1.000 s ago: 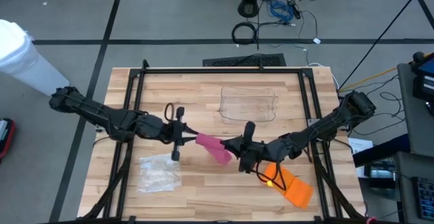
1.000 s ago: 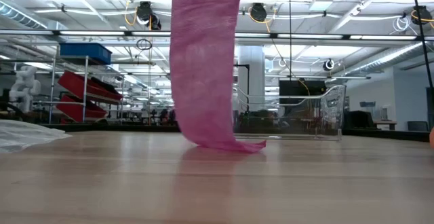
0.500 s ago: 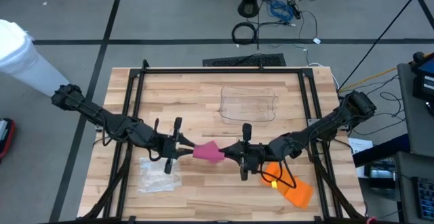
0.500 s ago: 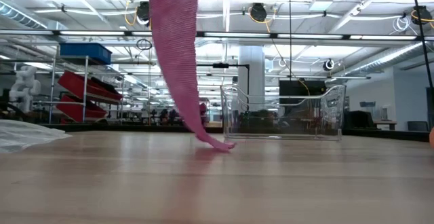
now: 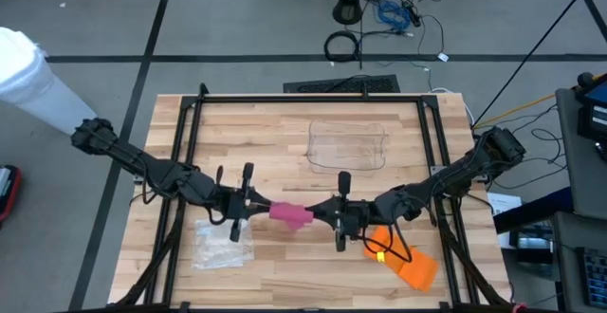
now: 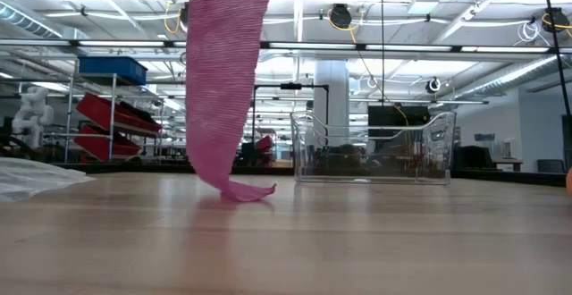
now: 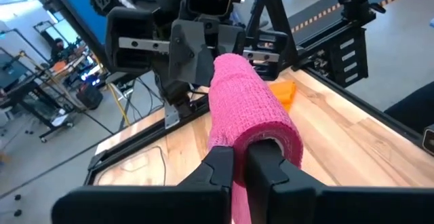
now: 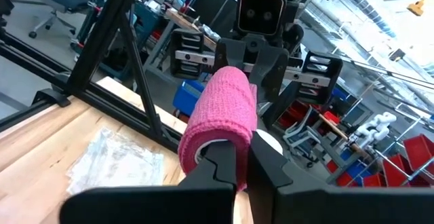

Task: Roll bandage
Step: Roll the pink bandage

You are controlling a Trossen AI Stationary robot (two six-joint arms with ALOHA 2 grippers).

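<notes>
A pink bandage roll hangs level above the table's middle, between my two grippers, which face each other. My left gripper is shut on its left end and my right gripper on its right end. In the left wrist view the roll runs away from my fingers toward the right gripper; the right wrist view shows the roll the same way. A loose tail hangs down from the roll, and its tip lies on the table. My left gripper holds the roll's left end pinched between its two fingers, which come level from the table's left, along the roll's axis. The roll is lifted clear and level. My right gripper pinches the roll's right end, by the white core ring, level from the table's right. Only the tail's tip touches the table.
A clear plastic container stands behind the roll toward the far edge. A crumpled clear wrapper lies near left, and an orange package near right. Black frame rails run along both table sides.
My left gripper has gone toward the table's near edge and come in line with the right one. Both wrists have rolled. The bandage, earlier a slanting loose strip, is now a compact level roll, and the tail's tip has slid along the table toward the left.
</notes>
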